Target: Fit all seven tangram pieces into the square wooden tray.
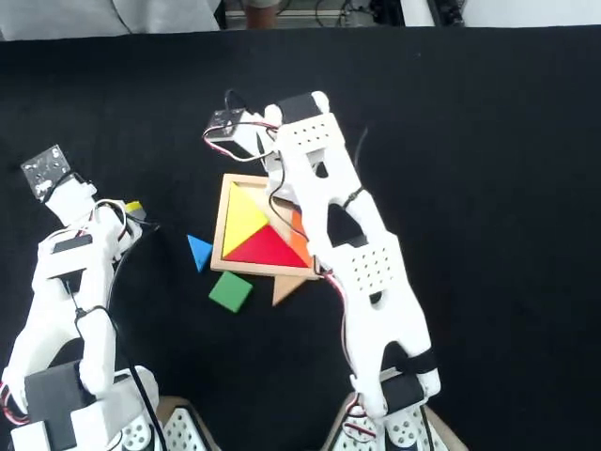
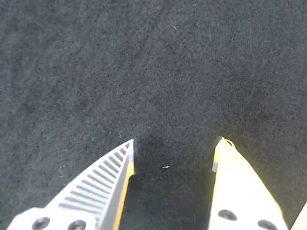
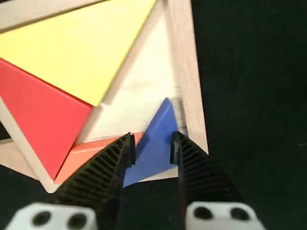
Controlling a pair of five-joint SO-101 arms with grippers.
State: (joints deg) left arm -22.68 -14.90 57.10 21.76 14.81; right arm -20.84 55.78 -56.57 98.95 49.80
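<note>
The square wooden tray [image 1: 222, 221] holds a yellow triangle [image 1: 242, 216], a red triangle [image 1: 265, 249] and an orange piece [image 1: 299, 240]. My right arm [image 1: 319, 188] reaches over the tray. In the right wrist view my right gripper [image 3: 151, 143] is shut on a blue piece [image 3: 156, 134], whose tip rests tilted in the tray's corner by the rim [image 3: 184, 62], beside the yellow triangle [image 3: 81, 43] and red triangle [image 3: 38, 115]. My left gripper [image 1: 136, 211] sits to the left of the tray, open [image 2: 176, 143] over bare black cloth.
Outside the tray, a small blue triangle [image 1: 199, 252], a green square [image 1: 230, 290] and a tan triangle [image 1: 286, 287] lie on the black cloth near its front-left edge. Open cloth stretches to the right of the right arm.
</note>
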